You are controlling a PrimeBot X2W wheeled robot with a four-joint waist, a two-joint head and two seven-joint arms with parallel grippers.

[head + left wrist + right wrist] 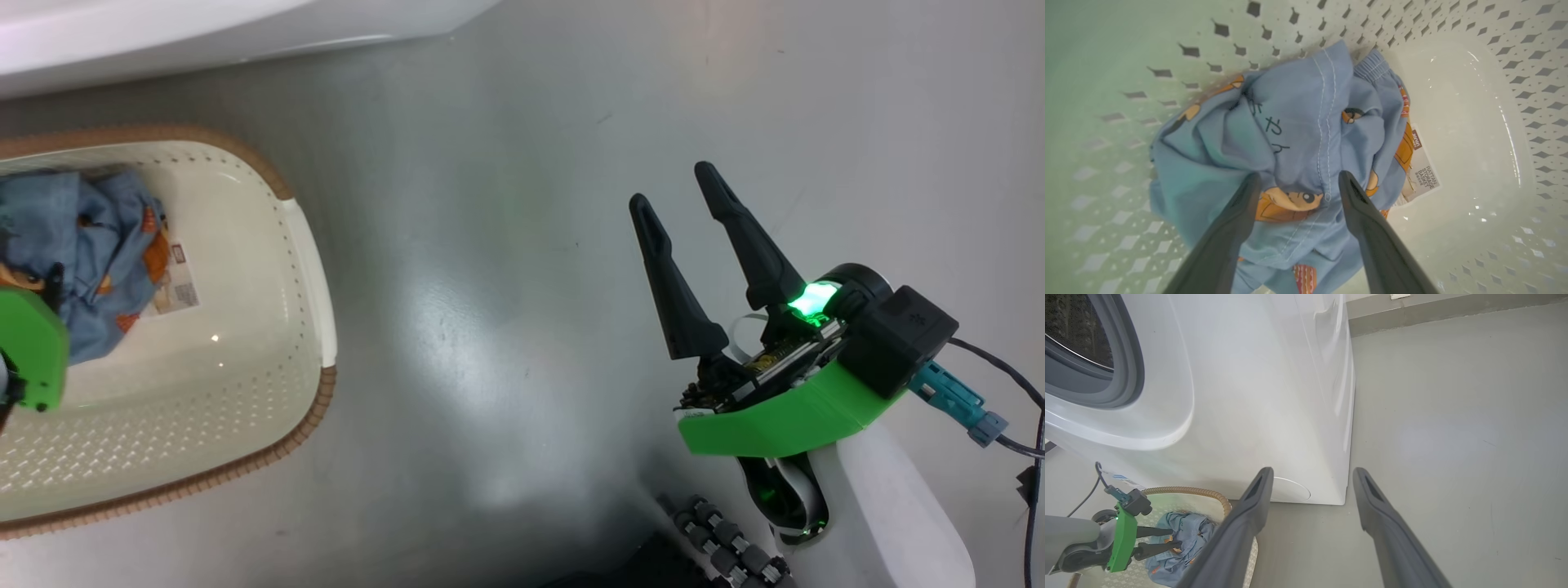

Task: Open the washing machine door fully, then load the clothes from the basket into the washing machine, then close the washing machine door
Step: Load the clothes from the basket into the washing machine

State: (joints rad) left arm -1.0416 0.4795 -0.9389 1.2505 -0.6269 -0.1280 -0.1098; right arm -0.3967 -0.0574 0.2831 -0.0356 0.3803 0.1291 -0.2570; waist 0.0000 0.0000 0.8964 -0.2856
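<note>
The clothes (90, 237), a light blue bundle with orange prints, lie at the far left end of the cream basket (245, 367). My left gripper (1299, 179) is open, its fingertips set on either side of a fold of the clothes (1298, 122). In the right wrist view, the left gripper (1175, 537) reaches into the basket (1188, 491) in front of the washing machine (1249, 396). Its grey gasket (1133, 371) and drum (1081, 330) stand uncovered. The washing machine door is out of view. My right gripper (671, 184) hangs open over bare floor, holding nothing.
A barcode label (1423, 171) lies on the basket floor beside the bundle. The machine's white front (204, 33) runs along the top left of the head view. Grey floor (506, 286) stretches between the basket and my right arm. Cables (1012, 384) trail at the right edge.
</note>
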